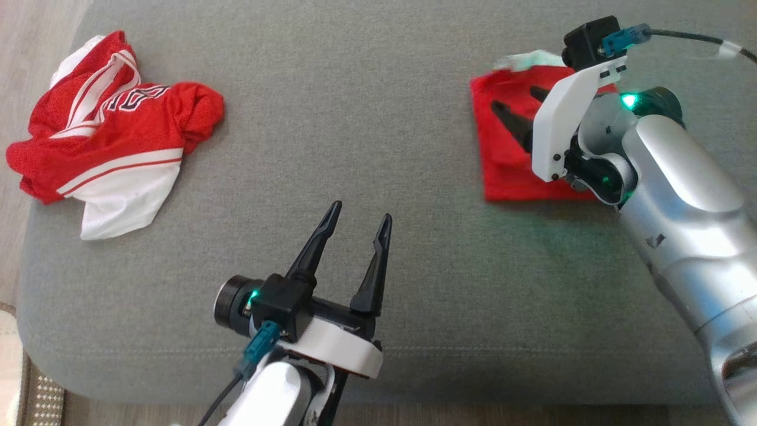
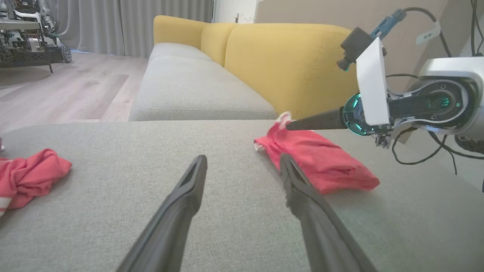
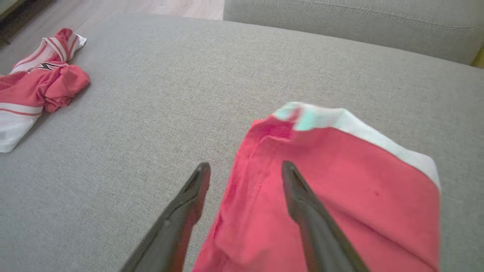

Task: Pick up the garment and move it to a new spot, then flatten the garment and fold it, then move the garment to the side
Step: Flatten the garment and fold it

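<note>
Folded garment [image 1: 504, 173], grey cushion [image 1: 355, 118], yellow sofa [image 2: 287, 56]

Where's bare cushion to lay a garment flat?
Free: the wide stretch of grey cushion between the crumpled jersey and the folded garment, ahead of the left hand. Crowded: the right side, where the right hand hangs over the folded garment.

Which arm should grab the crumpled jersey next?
Left, probably. The left gripper is open, free and nearer the jersey on the left of the cushion; the right gripper, also open, hangs over the folded garment at the far right.
</note>
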`<state>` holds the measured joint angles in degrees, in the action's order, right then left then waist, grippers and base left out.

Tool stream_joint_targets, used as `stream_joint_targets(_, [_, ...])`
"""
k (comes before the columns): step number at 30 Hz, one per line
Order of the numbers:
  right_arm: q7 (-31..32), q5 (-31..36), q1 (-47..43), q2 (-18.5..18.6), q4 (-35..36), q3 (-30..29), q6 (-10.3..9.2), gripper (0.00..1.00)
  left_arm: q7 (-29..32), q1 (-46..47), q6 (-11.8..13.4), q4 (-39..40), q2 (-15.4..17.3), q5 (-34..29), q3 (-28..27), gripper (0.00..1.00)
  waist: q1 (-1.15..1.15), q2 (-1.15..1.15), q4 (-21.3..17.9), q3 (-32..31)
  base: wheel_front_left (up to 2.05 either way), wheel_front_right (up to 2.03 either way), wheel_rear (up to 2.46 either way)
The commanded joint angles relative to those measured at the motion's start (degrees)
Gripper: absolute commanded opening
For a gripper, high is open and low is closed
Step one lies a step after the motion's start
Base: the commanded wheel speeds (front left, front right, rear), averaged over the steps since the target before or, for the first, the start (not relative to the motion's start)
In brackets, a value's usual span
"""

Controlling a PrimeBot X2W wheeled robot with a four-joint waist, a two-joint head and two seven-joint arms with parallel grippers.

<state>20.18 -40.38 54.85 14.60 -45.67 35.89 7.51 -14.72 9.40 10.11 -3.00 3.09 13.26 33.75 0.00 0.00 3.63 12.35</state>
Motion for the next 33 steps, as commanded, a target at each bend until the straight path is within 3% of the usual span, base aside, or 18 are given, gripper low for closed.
stream_joint_targets(1, [-1.01,-0.34,-0.03,-0.26,3.17,-0.14,-0.02,1.0,-0.28,0.51,0.32,1.99,-0.21,0.21,-1.65,1.0,0.0,0.0,-0.47,-0.42,0.0,0.0,0.0])
stream_joint_targets(6, [-6.99,0.19,-2.12,2.99,7.83,-3.79,-0.02,1.0,-0.28,-0.04,0.48,2.15,-0.21,0.3,-1.94,1.0,0.0,0.0,-1.27,-1.43,0.0,0.0,0.0])
stream_joint_targets(10, [-15.19,6.6,-5.5,7.51,9.81,-10.34,-0.02,1.0,-0.28,-0.86,0.95,2.82,-0.21,0.43,-2.81,1.0,0.0,0.0,-1.76,-2.05,0.0,0.0,0.0])
stream_joint_targets(17, [-25.74,14.26,-16.78,8.16,14.49,-24.76,-0.02,1.0,-0.28,-2.92,2.45,5.12,-0.21,1.01,-6.02,1.0,0.0,0.0,-1.87,-3.17,0.0,0.0,0.0])
stream_joint_targets(20, [-30.18,19.21,-24.36,6.02,18.47,-32.14,-0.02,1.0,-0.28,-4.6,3.09,6.42,-0.13,0.42,-8.32,1.0,0.0,0.0,-1.91,-3.72,0.0,0.0,0.0])
stream_joint_targets(24, [-33.24,24.16,-35.28,-0.77,25.67,-38.75,-0.02,1.0,-0.28,-7.23,3.5,7.65,0.25,-0.96,-10.54,1.0,0.0,0.0,-1.92,-5.05,0.0,0.0,0.0])
stream_joint_targets(27, [-34.57,26.49,-42.72,-6.14,31.26,-40.24,-0.02,1.0,-0.28,-9.62,4.23,9.28,0.21,-1.86,-12.46,1.0,0.0,0.0,-2.46,-6.51,0.0,0.0,0.0])
stream_joint_targets(33, [-35.14,32.97,-53.05,-10.21,39.02,-40.46,-0.02,1.0,-0.28,-13.85,3.97,11.85,0.05,-2.96,-15.71,1.0,0.0,0.0,-3.97,-9.41,0.0,0.0,0.0])
